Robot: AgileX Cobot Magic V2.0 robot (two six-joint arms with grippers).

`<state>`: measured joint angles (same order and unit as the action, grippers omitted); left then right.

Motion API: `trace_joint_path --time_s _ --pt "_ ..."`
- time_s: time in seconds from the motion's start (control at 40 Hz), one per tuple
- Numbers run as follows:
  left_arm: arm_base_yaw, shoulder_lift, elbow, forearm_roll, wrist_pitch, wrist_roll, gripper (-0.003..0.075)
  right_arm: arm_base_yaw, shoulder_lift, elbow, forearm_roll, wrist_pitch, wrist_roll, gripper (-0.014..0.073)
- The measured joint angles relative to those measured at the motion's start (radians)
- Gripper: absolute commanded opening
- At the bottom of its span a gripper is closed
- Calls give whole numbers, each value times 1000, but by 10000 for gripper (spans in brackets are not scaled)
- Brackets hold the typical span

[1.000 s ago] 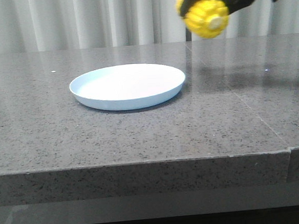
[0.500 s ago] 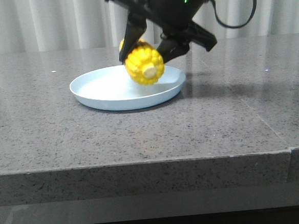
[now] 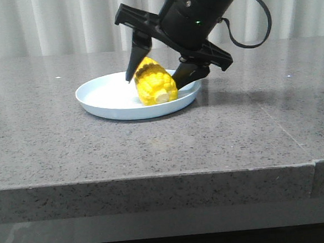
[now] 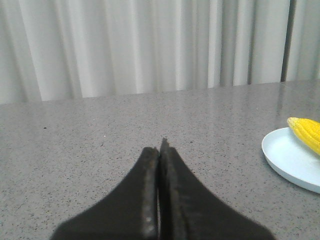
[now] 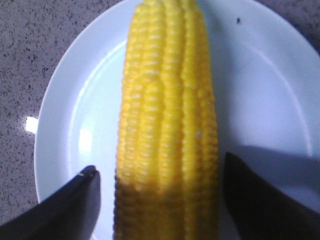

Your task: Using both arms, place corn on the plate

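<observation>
The yellow corn (image 3: 155, 84) lies on the pale blue plate (image 3: 102, 98), its stub end toward the camera in the front view. My right gripper (image 3: 156, 82) straddles the cob and is open, one finger on each side. In the right wrist view the corn (image 5: 167, 100) runs lengthwise over the plate (image 5: 260, 90), with a visible gap between it and only the left finger of the right gripper (image 5: 159, 167). The left gripper (image 4: 161, 147) is shut on nothing, high over the table. Its view catches the plate (image 4: 287, 160) and the tip of the corn (image 4: 306, 131) off to one side.
The plate sits on a grey speckled stone tabletop (image 3: 153, 150) with a front edge and a seam on the right. A white curtain (image 3: 60, 23) hangs behind the table. A black cable loop (image 3: 256, 31) trails from the right arm.
The right arm came down from the upper right to the plate with the corn. The corn now rests on the plate and the fingers have spread apart.
</observation>
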<state>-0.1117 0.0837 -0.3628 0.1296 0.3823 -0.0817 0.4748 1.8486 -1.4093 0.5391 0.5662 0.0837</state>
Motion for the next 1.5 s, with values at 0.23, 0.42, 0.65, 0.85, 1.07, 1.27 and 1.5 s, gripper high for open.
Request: trace_joint_path --time_s 0.23,0.42,0.65,0.85,1.07,1.27,1.5 --pt "0 0 0 0 0 0 -20 -9 -84 0 -40 -5 0 624" --pt "0 0 0 0 0 0 -20 -57 -217 0 -125 16 0 614" --pt "0 0 0 0 0 0 -20 -60 -325 -2 -201 103 0 284" --pt "0 0 0 0 0 0 -20 -60 -360 -2 -223 118 0 -16" --pt "0 0 0 0 0 0 -20 -84 -411 -2 -348 158 0 -92" --pt "0 0 0 0 0 0 -20 -202 -534 62 -413 182 0 -92" --pt "0 0 0 0 0 0 -20 -347 -760 287 -480 144 0 -92"
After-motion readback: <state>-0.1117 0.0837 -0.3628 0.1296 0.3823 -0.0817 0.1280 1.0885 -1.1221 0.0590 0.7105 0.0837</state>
